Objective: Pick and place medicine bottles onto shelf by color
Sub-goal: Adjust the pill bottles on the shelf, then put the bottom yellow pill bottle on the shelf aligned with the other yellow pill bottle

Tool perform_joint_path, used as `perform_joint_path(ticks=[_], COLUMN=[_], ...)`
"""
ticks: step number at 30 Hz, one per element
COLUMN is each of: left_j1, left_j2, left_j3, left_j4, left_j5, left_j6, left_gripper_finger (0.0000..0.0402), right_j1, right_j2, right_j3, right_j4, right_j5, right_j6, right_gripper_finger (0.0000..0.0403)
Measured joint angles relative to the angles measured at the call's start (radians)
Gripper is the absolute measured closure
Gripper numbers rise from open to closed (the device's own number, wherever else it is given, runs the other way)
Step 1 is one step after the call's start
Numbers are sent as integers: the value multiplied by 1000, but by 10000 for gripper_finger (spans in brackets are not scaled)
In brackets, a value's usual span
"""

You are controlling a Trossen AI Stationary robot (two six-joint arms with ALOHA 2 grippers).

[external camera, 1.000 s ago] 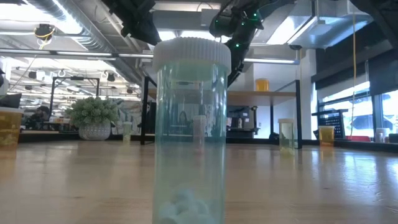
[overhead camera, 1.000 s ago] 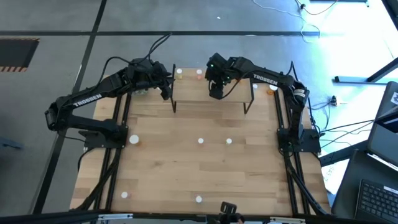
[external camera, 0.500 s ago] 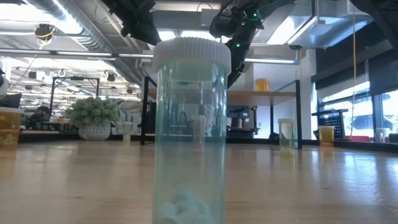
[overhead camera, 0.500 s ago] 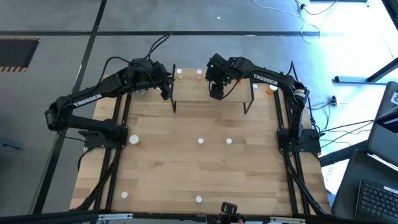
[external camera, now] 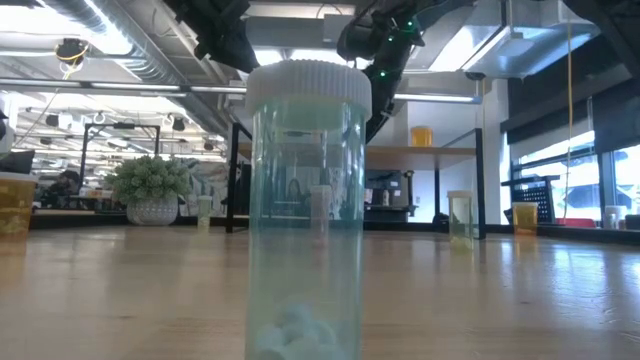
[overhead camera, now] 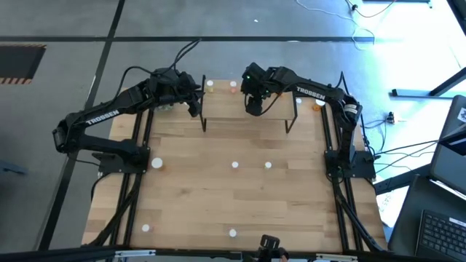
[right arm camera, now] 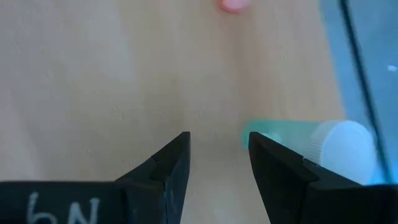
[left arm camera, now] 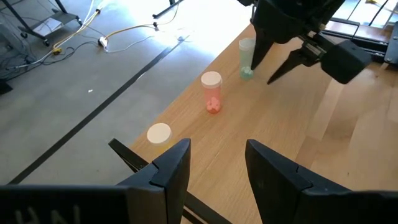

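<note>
1. The shelf (overhead camera: 247, 102) is a small rectangular light-wood board on thin black metal legs, standing at the far edge of the worktop (overhead camera: 233, 189), its long side running along that edge
2. On the shelf stand four small round bottles, all upright with their long axes vertical: a yellowish one (left arm camera: 159, 132) seen mostly as its pale cap, a pink bottle (left arm camera: 211, 92) of clear plastic with a ribbed pale cap, a green bottle (left arm camera: 247, 58) beside it, and an orange one
3. The right gripper (overhead camera: 253, 109) hangs over the shelf just beside the green bottle; its dark jaws are parted and hold nothing, and in its own wrist view the green bottle's white ribbed cap (right arm camera: 342, 146) lies just outside one finger (right arm camera: 273, 165)
4. The left gripper (overhead camera: 194, 108) hovers at the shelf's left end, its jaws released and empty
5. Further bottles stand upright and scattered on the worktop in front of the shelf, showing from above as pale round caps, such as one (overhead camera: 234, 165) near the middle
6. In the low view a clear greenish bottle (external camera: 305, 210) stands upright close to the camera, a smooth cylinder with a white ribbed cap and pale lumps at its bottom
</note>
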Motion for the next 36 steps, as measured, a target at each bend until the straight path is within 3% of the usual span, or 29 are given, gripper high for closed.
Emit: perform_joint_path(ticks=[10, 16, 28, 33, 36], left_j1=[0, 0, 0, 0, 0], left_j2=[0, 0, 0, -7, -24], left_j3=[0, 0, 0, 0, 0], left_j4=[0, 0, 0, -28, -74], left_j5=[0, 0, 0, 0, 0], left_j6=[0, 0, 0, -4, -12], left_gripper_finger=[253, 253, 253, 253, 253], right_j1=[0, 4, 53, 87, 99], right_j2=[0, 0, -3, -51, -98], right_j3=[0, 0, 0, 0, 0], right_j4=[1, -9, -45, -46, -46], right_j5=[10, -62, -61, -66, -123], right_j6=[-1, 0, 3, 6, 24], right_gripper_finger=[237, 237, 237, 237, 237])
